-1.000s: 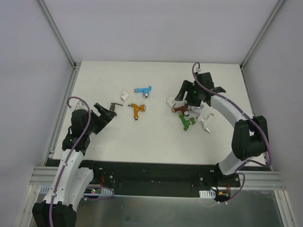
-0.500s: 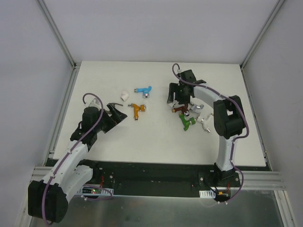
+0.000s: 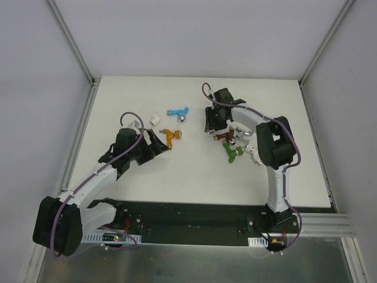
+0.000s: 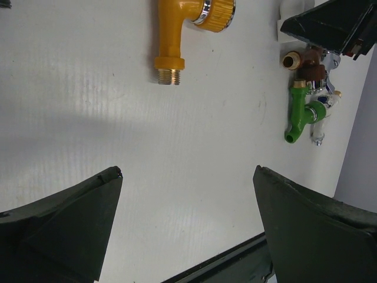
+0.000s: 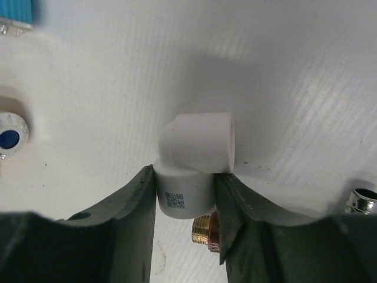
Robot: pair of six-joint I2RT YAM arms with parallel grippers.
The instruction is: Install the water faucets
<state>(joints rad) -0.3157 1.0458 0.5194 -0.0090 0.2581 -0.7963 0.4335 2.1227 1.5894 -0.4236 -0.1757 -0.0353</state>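
right gripper [image 5: 184,177] clamps white elbow fitting [image 5: 197,144]; lift straight, reddish-brown faucet [image 5: 203,233] crowds its 6 o'clock. left gripper [image 4: 187,171] wide open, empty, orange faucet [image 4: 171,29] at 12 o'clock.

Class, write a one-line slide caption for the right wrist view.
Right hand grips a white elbow pipe fitting resting on the table.

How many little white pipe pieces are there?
2 fittings: one left of the blue tap, one between the fingers of the right hand. Others may hide under arms.
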